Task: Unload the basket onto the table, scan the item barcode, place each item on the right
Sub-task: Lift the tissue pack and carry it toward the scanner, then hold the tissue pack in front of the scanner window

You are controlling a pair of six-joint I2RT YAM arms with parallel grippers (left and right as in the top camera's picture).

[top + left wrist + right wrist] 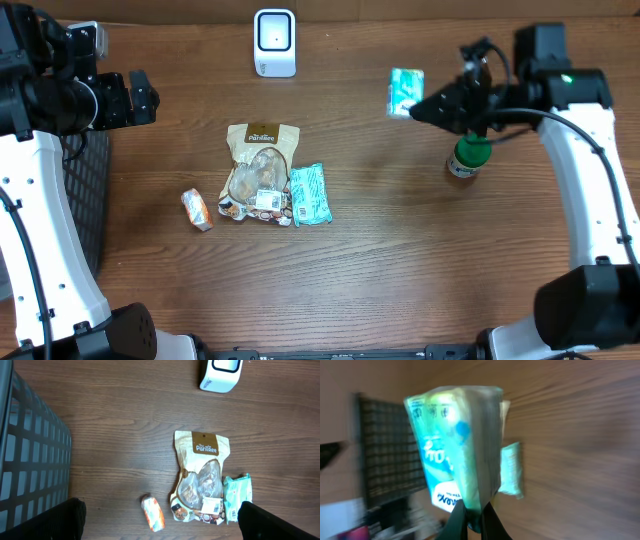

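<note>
My right gripper (418, 108) is shut on the lower edge of a teal wipes packet (406, 91) and holds it in the air at the back right of the table. The right wrist view shows the packet (457, 445) upright and blurred, pinched between the dark fingers (492, 522). I cannot make out a barcode on it. A white scanner (274, 42) stands at the back centre, to the left of the packet. My left gripper (143, 97) hangs open at the far left with nothing in it, and its fingers (65, 520) frame the table below.
A tan Pantree pouch (260, 170), a second teal packet (309, 193) and a small orange packet (196, 210) lie mid-table. A green-capped bottle (466, 158) stands under my right arm. A black basket (92, 190) sits at the left edge.
</note>
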